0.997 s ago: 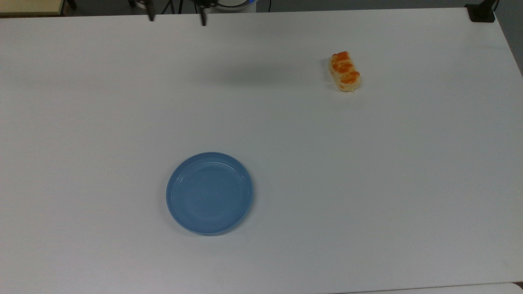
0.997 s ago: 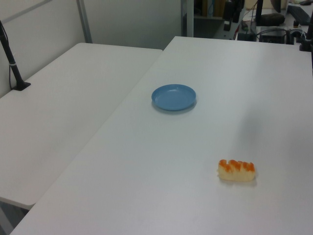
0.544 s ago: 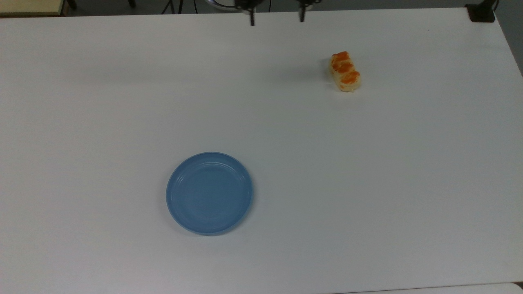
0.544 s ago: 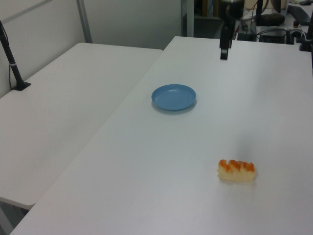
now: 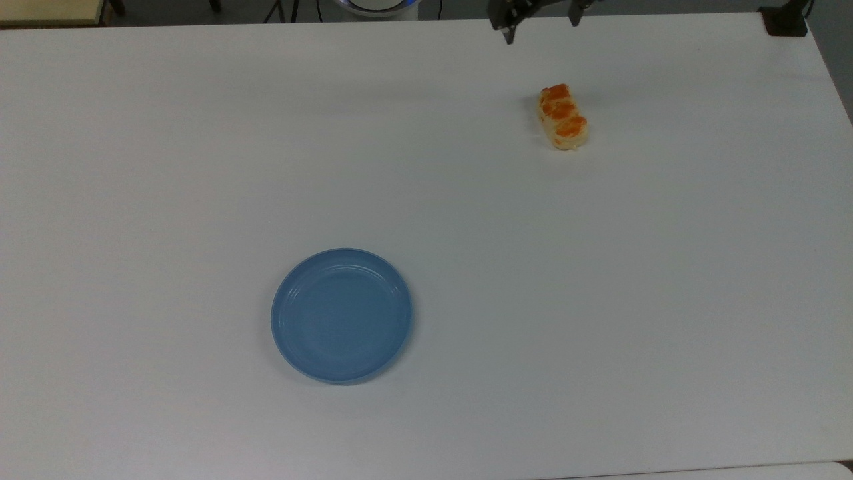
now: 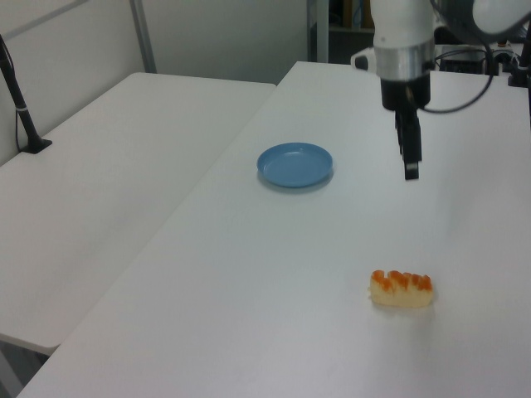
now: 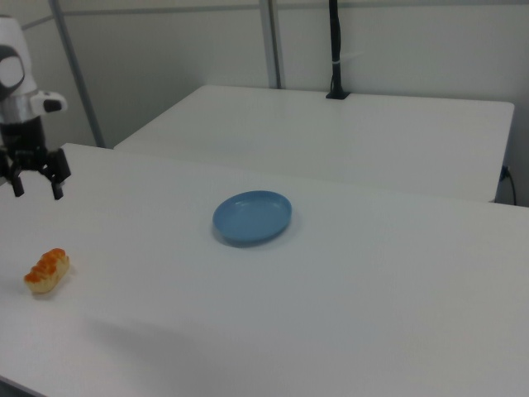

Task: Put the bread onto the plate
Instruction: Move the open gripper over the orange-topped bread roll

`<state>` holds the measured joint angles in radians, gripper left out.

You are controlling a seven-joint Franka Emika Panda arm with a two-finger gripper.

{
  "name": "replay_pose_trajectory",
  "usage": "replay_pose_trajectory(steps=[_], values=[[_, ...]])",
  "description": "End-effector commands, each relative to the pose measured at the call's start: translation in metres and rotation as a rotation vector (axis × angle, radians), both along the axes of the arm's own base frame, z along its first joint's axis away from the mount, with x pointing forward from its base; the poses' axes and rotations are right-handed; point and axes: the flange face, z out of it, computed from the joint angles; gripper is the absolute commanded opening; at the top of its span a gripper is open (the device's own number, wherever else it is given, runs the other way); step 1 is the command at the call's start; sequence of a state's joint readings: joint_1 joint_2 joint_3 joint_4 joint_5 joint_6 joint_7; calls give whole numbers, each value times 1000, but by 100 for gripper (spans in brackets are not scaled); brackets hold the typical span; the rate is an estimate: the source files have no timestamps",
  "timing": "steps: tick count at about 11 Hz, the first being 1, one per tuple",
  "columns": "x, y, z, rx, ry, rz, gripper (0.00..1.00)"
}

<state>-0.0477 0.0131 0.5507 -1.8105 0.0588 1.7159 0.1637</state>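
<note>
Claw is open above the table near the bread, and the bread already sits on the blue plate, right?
Not quite. The claw is open near the bread, but the top view shows the bread lying on the bare table, well apart from the blue plate, which holds nothing.

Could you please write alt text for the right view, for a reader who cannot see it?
A robot arm's open tool hangs above a white table, just above and behind a small orange-topped bread lying near the right view's left edge. An empty blue plate sits apart from it, near the table's middle.
</note>
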Motion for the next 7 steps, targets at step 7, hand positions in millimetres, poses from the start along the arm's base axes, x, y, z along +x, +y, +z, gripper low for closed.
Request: replay_pose_trajectory(steps=[7], values=[[-31, 78, -140, -10, -20, -68, 93]])
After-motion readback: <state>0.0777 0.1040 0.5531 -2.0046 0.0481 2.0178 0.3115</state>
